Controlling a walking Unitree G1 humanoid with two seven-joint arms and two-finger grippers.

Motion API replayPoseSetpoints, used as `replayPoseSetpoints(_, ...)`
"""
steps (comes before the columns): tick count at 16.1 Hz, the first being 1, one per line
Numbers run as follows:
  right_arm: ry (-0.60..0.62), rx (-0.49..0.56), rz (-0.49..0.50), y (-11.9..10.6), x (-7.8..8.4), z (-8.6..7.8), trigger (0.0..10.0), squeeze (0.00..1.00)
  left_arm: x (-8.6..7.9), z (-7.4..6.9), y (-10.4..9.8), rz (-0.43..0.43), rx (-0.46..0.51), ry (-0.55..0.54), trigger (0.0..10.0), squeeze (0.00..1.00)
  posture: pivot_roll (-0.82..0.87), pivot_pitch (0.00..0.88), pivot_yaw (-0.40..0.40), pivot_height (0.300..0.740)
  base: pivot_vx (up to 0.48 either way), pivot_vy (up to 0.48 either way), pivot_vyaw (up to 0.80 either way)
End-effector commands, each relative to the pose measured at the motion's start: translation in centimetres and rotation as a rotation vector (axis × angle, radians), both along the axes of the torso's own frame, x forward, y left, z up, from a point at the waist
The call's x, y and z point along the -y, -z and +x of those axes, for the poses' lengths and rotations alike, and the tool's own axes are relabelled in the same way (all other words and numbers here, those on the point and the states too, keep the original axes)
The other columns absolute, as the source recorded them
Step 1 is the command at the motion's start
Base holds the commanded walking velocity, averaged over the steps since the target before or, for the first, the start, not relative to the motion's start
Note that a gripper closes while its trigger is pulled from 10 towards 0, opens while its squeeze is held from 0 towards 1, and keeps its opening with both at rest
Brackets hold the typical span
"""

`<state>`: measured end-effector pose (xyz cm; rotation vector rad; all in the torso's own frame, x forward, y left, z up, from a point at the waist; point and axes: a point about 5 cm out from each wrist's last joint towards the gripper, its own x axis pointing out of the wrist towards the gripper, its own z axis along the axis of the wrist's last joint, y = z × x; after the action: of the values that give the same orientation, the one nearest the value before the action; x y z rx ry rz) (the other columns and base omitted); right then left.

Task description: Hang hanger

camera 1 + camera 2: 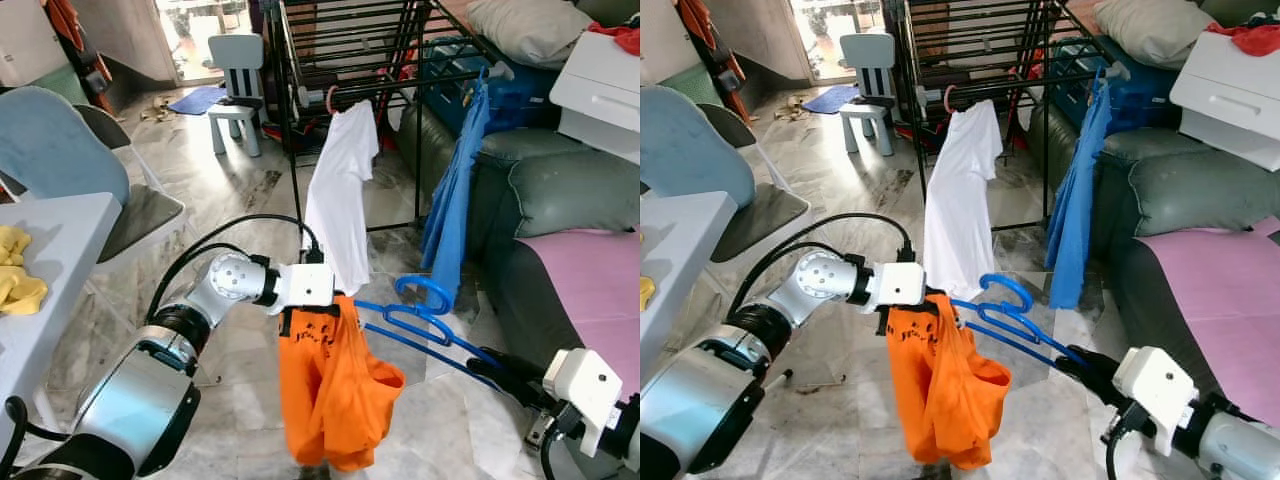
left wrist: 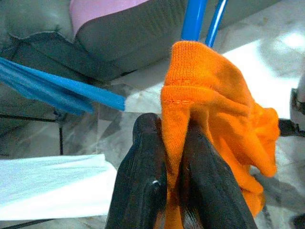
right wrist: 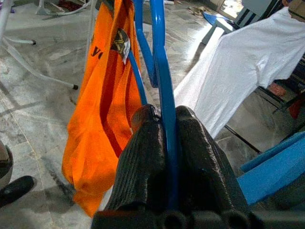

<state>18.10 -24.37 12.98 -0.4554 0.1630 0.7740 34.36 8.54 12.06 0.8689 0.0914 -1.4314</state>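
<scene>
An orange shirt (image 1: 330, 390) hangs low in front of me, pinched at its collar by my left gripper (image 2: 172, 157), which is shut on the fabric. A blue plastic hanger (image 1: 415, 315) stretches from the shirt's neck toward my right gripper (image 1: 495, 368), which is shut on the hanger's far end; its hook (image 1: 425, 290) curls upward. In the right wrist view the blue hanger (image 3: 159, 71) runs between the black fingers (image 3: 140, 157) toward the orange shirt (image 3: 102, 109). Behind stands a black drying rack (image 1: 350, 60) with a white shirt (image 1: 340, 190) on a pink hanger.
A blue garment (image 1: 455, 200) hangs at the rack's right corner beside a grey sofa (image 1: 560, 190) with a pink cover. A table (image 1: 50, 260) with yellow cloth, a grey chair (image 1: 60, 150) and a small child's chair (image 1: 236, 85) stand on my left.
</scene>
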Motion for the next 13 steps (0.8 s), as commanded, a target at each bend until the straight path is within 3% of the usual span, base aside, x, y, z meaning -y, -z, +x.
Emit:
replayPoseSetpoints(1, -0.023, 0.07, 0.023, -0.8, -0.7, 0.5, 10.0, 0.0, 0.2, 0.0, -0.2, -0.037, -0.007, -0.008, 0.0, 0.0, -0.03, 0.0, 0.084, 0.74, 0.0, 0.0, 0.0)
replayPoseSetpoints(7, 0.025, 0.002, 0.038, -0.1, -0.3, 0.6, 10.0, 0.0, -0.2, -0.1, 0.3, -0.053, -0.051, -0.043, 0.0, 0.0, -0.03, 0.0, 0.079, 0.74, 0.0, 0.0, 0.0)
replayPoseSetpoints(8, 0.035, -0.037, 0.072, -0.1, 0.1, 0.6, 10.0, 1.0, -0.5, 0.0, 0.5, -0.068, -0.065, -0.078, 0.0, 0.0, -0.03, 0.0, 0.075, 0.74, 0.0, 0.0, 0.0)
replayPoseSetpoints(11, 0.049, -0.053, 0.054, -0.5, 0.9, 0.6, 10.0, 1.0, -1.1, 0.1, 1.0, -0.111, -0.123, -0.16, 0.0, 0.0, -0.03, 0.0, 0.068, 0.74, 0.0, 0.0, 0.0)
replayPoseSetpoints(13, 0.113, -0.005, -0.014, -1.3, 2.5, 1.0, 10.0, 1.0, -2.2, 0.2, 1.7, -0.11, -0.15, -0.24, 0.0, 0.0, -0.03, 0.0, 0.064, 0.74, 0.0, 0.0, 0.0)
